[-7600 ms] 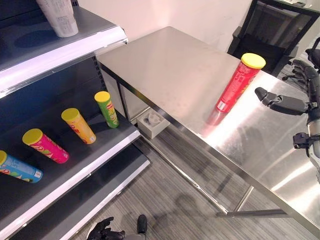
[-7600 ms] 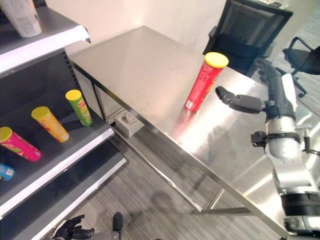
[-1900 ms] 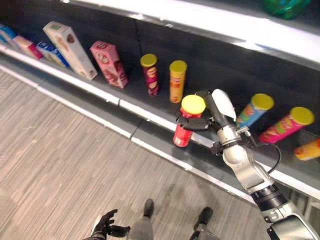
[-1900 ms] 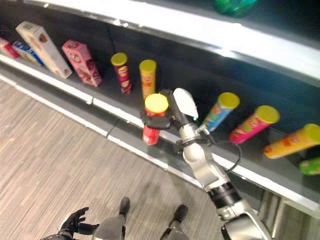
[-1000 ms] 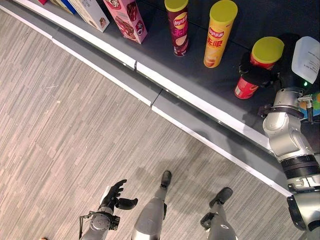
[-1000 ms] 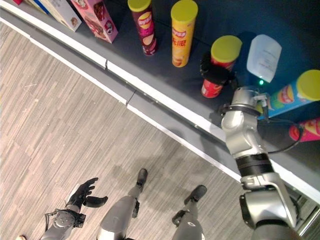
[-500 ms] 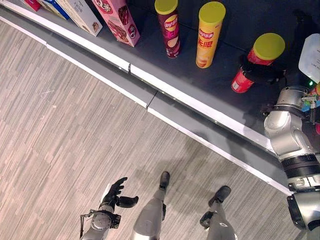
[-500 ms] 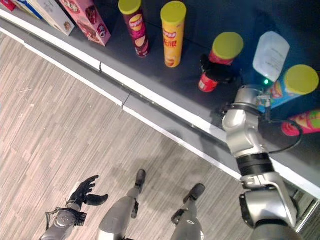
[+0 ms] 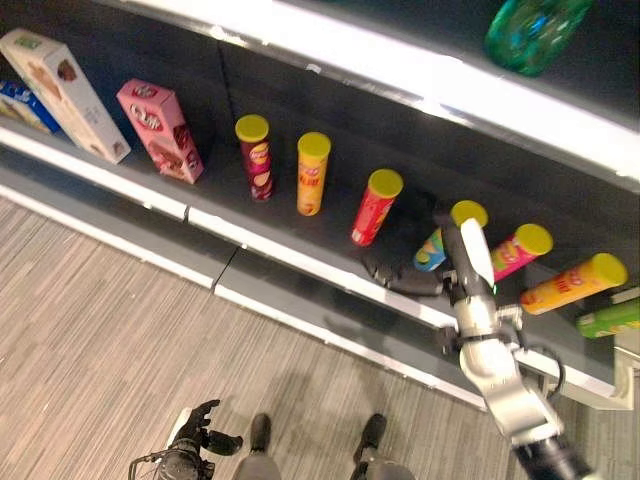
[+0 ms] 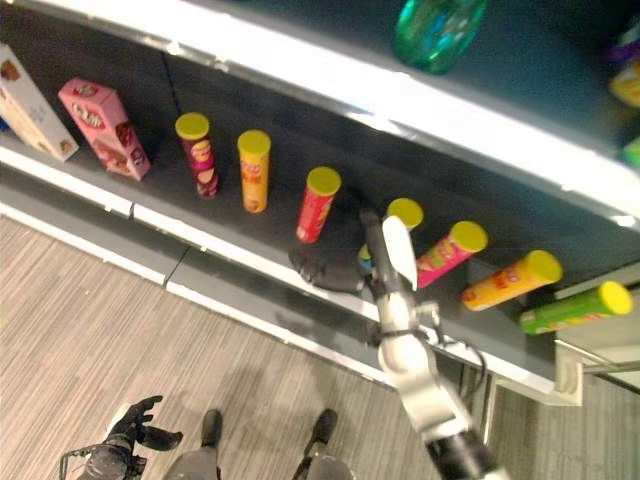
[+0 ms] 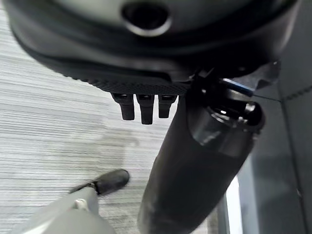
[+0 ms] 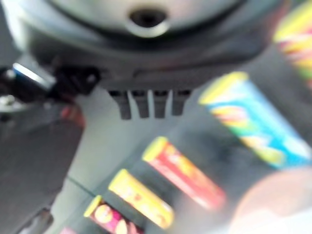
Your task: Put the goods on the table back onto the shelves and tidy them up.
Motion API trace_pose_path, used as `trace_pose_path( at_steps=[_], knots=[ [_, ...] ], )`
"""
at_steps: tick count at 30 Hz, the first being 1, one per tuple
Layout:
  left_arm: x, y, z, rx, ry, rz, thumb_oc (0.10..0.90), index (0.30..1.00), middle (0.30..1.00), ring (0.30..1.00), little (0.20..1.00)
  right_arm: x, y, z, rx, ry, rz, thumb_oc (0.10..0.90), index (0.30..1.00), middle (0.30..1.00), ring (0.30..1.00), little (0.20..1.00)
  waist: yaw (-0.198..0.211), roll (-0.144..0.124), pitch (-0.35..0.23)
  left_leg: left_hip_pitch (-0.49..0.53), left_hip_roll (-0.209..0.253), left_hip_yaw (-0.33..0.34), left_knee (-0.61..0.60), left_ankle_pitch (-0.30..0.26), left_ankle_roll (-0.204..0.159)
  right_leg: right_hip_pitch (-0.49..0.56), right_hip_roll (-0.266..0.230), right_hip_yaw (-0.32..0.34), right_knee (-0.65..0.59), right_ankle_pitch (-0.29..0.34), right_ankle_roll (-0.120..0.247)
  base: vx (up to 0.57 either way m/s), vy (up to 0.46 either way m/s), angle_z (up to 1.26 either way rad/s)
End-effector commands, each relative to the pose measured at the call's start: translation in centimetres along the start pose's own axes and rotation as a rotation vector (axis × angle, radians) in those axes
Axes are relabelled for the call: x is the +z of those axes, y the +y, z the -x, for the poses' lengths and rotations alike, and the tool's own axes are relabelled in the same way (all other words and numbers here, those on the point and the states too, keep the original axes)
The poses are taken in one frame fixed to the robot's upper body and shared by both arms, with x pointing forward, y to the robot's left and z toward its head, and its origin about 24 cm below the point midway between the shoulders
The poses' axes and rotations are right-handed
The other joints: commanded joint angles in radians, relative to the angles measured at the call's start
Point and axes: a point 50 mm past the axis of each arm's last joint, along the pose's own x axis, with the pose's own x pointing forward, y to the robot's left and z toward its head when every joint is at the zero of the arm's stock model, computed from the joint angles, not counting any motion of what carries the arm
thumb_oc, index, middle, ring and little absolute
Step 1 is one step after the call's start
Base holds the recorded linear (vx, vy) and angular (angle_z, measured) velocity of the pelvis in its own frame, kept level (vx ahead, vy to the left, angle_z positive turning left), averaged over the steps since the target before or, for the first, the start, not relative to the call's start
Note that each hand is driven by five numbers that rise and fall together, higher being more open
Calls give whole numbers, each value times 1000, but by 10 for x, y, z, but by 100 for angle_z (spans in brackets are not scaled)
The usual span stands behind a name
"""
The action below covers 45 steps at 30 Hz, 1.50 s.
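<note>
The red can (image 9: pixel 375 208) stood upright on the dark shelf (image 9: pixel 330 250), free of my grip, with its yellow lid on top. Just beside the red can, toward the boxes, stood an orange can (image 9: pixel 311 173), and beyond that a maroon can (image 9: pixel 256 157). On the red can's other side stood a blue can (image 9: pixel 447 237), a pink can (image 9: pixel 519 250), a yellow-orange can (image 9: pixel 571 284) and a green can (image 9: pixel 607 319), all upright on the same shelf. My right hand (image 9: pixel 400 281) hung near the red can, in front of it and apart from it, over the shelf's white front edge, my fingers (image 12: pixel 146 102) relaxed and straight and holding nothing. Farther from the red can than the maroon one, a pink box (image 9: pixel 160 131) and a white box (image 9: pixel 63 92) leaned on the shelf. Well away from the red can, low over the striped floor (image 9: pixel 120 330), my left hand (image 9: pixel 198 431) hung with fingers loosely spread and empty. A green bottle (image 9: pixel 527 30) sat on the shelf above the red can.
</note>
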Motion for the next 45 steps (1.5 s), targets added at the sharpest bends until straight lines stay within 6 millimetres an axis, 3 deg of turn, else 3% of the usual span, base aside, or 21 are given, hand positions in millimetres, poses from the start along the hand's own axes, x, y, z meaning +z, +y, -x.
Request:
trace_pose_path(
  at_steps=[1, 2, 6, 8, 16, 22, 35, 45],
  knots=[
    [-7, 17, -1, 33, 14, -79, 800, 900, 900, 900, 900, 50, -33, -14, 36, -296, -86, 800, 900, 900, 900, 900, -2, 33, -22, -22, 33, 29, 2, -59, -11, 93, -72, -18, 6, -58, 123, 56, 16, -40],
    [-11, 21, 0, 34, 26, -77, 800, 900, 900, 900, 900, 45, -36, -2, 100, -268, -123, 800, 900, 900, 900, 900, -23, 25, -35, -5, 40, 46, 2, -63, -15, 93, -69, -6, 6, -57, 124, 55, 15, -30],
    [-14, 18, 0, 8, 33, -64, 800, 900, 900, 900, 900, 48, -56, 6, 117, -282, -214, 800, 900, 900, 900, 900, -57, 22, -56, 20, 45, 76, 2, -70, -18, 88, -65, 25, 7, -52, 126, 30, 26, -39],
    [-15, 13, 0, -26, 31, -61, 800, 900, 900, 900, 900, 69, -88, 6, 96, -386, -206, 800, 900, 900, 900, 900, -84, 23, -74, 40, 46, 98, 2, -78, -19, 87, -64, 48, 8, -48, 128, 32, 28, -51],
    [-13, 7, 0, -79, 9, -72, 800, 900, 900, 900, 900, 110, -145, 15, -68, -583, -95, 800, 900, 900, 900, 900, -123, 32, -103, 66, 45, 125, 2, -93, -18, 85, -62, 79, 11, -46, 133, 12, 9, -12],
    [-10, 5, 0, -106, -8, -108, 800, 900, 900, 900, 900, 137, -150, 14, -31, -673, 47, 800, 900, 900, 900, 900, -133, 37, -114, 81, 42, 140, 2, -101, -17, 81, -62, 101, 13, -44, 135, 4, 2, -7],
    [6, 4, -3, -111, -71, -132, 800, 900, 900, 900, 900, 164, -142, 10, 32, -757, 258, 800, 900, 900, 900, 900, -136, 48, -117, 84, 33, 139, 2, -102, -14, 87, -73, 100, 11, -35, 140, 0, 4, -3],
    [-8, 5, -2, -101, -18, -143, 800, 900, 900, 900, 900, 161, -154, 7, -59, -706, 417, 800, 900, 900, 900, 900, -114, 32, -111, 79, 36, 118, 2, -99, -16, 107, -75, 67, 12, -44, 139, 17, -3, 4]
  ],
)
